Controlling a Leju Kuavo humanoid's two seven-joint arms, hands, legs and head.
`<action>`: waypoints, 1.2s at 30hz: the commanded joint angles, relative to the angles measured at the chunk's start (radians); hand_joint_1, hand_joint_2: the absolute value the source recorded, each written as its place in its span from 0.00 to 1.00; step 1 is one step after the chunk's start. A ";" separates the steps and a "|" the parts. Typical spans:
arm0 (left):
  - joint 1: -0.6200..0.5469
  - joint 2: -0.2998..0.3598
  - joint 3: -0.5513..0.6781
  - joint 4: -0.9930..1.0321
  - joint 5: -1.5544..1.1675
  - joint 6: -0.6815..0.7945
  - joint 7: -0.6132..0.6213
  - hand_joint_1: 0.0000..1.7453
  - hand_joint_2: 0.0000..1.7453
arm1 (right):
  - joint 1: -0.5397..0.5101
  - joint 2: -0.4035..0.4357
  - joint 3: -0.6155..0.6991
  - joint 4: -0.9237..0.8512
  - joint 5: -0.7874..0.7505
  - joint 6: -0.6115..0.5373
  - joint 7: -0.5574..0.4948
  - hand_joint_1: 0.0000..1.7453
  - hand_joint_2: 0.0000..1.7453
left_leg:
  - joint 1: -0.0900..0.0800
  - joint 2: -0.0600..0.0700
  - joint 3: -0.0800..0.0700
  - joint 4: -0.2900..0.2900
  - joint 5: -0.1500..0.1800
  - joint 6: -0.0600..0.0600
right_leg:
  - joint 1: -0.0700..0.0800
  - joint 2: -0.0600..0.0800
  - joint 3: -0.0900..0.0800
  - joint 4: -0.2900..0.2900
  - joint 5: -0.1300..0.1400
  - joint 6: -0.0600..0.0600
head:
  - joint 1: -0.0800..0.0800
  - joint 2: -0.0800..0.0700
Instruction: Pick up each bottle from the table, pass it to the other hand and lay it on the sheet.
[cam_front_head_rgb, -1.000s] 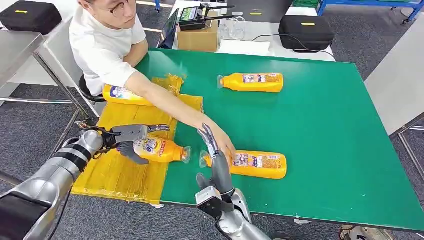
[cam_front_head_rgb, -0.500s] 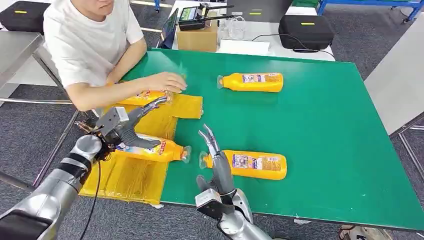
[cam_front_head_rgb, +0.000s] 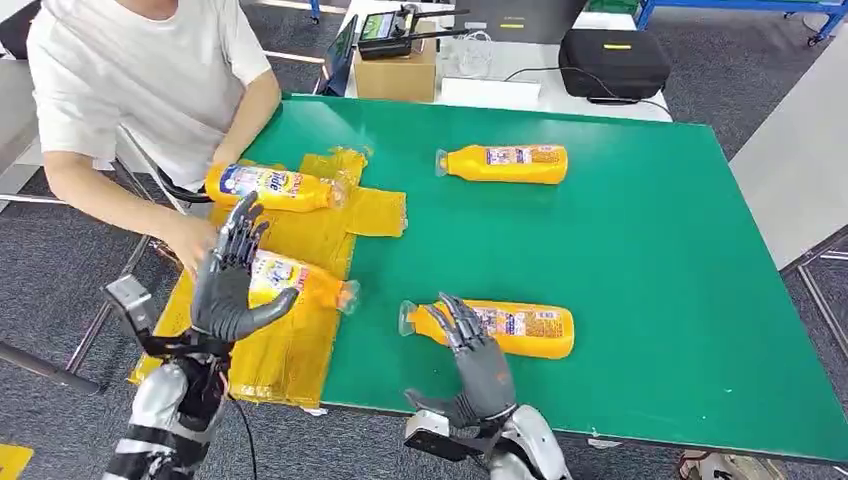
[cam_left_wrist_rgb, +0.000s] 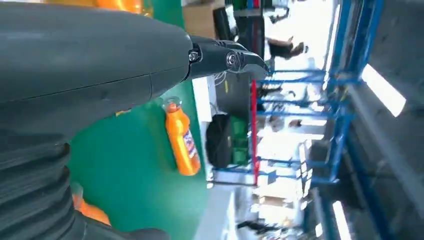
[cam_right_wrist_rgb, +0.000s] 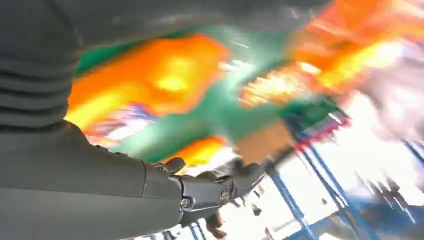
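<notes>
Far bottle (cam_left_wrist_rgb: 182, 142) beyond left hand's fingers (cam_left_wrist_rgb: 220, 57), wrist view.

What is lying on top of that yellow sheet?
Two orange bottles lie on the yellow sheet: one near the person, one partly covered by the robot's raised left hand.

Honestly can only read "Tide". The orange plastic bottles (cam_front_head_rgb: 505, 164) have colourful printed labels (cam_front_head_rgb: 510, 156), but the rest of the lettering's way too small and blurry.
</notes>
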 joint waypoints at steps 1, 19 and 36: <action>0.138 -0.091 0.068 -0.152 -0.038 0.015 -0.008 0.00 1.00 | 0.091 -0.199 -0.153 -0.161 0.173 0.155 0.134 0.00 1.00 | 0.000 -0.003 0.004 -0.002 -0.001 0.004 | 0.001 -0.002 0.006 -0.003 -0.001 -0.005 | 0.000 0.000; 0.150 -0.116 0.049 -0.160 -0.083 0.028 -0.027 0.00 1.00 | -0.080 -0.181 -0.161 -0.030 0.329 0.162 0.224 0.00 1.00 | 0.000 0.001 0.005 -0.002 0.000 0.003 | 0.001 0.001 0.005 -0.002 0.000 -0.004 | 0.000 0.000; 0.223 -0.142 0.098 -0.203 -0.101 0.036 -0.013 0.00 1.00 | -0.111 -0.195 -0.188 0.053 0.381 0.313 0.451 0.00 1.00 | 0.000 0.000 0.005 -0.002 0.000 0.003 | 0.001 0.001 0.005 -0.003 0.000 -0.004 | 0.000 0.000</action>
